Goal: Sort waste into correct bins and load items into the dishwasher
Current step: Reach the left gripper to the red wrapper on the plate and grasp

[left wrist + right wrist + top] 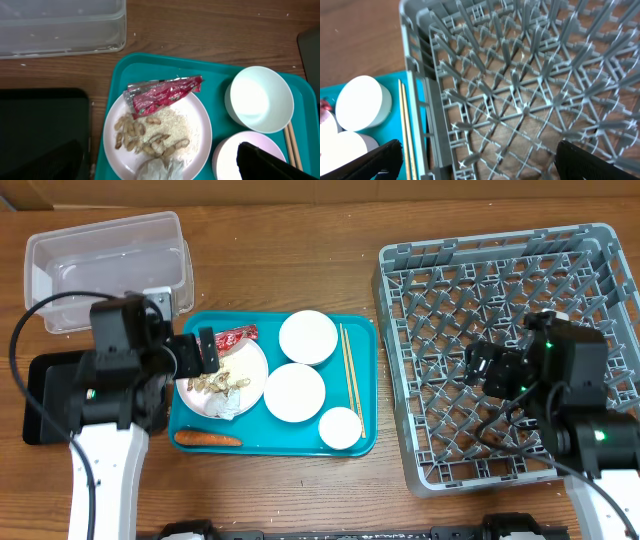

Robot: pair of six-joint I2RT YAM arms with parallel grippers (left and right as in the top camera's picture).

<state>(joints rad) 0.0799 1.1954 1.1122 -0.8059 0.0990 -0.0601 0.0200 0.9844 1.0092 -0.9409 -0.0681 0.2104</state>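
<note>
- Waste: I read all four pieces on the teal tray point(290, 442), centre-left of the overhead frame.
- Wrapper point(236, 336) lies across the upper rim of the plate point(252, 370); scraps point(215, 383) are spread on the plate's middle; wad point(228, 404) sits at its lower edge.
- Carrot point(207, 438) lies on the tray floor below the plate, at the tray's lower left corner.
- Dishes: upper bowl point(307, 337), lower bowl point(295, 392) and cup point(340, 428) stand in a column right of the plate, all on the teal tray; chopsticks point(349, 370) lie side by side along the tray's right edge, just beside the bowls.
- Bins: tub point(100, 225) stands at upper left of the frame; black tray point(45, 395) lies at the left edge, partly covered by my left arm point(115, 385).
- Rack point(395, 360) fills the right half of the frame, just beside the teal tray.
- Left gripper point(198, 352): jaws apart, gripping nothing, hanging over the plate's left part.
- Right gripper point(487, 371): jaws apart, gripping nothing, hanging over the rack's grid floor, near its middle.
</note>
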